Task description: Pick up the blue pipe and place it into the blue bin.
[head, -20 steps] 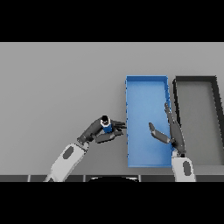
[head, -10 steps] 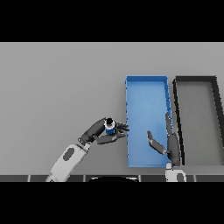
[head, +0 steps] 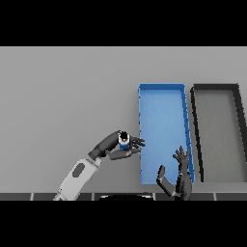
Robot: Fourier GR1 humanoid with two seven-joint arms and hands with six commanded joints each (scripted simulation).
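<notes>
The left hand point(head: 112, 147) pinched the pipe point(head: 124, 141), seemingly lifted, just outside the bin's point(head: 143, 120) left wall; release remained; right hand point(head: 179, 170) spread.

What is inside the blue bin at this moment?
The blue bin shows only its bare blue floor; the blue pipe is outside it, in the left hand. The right hand covers its near right corner.

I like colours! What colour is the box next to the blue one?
The black bin, seen in the head view.
</notes>
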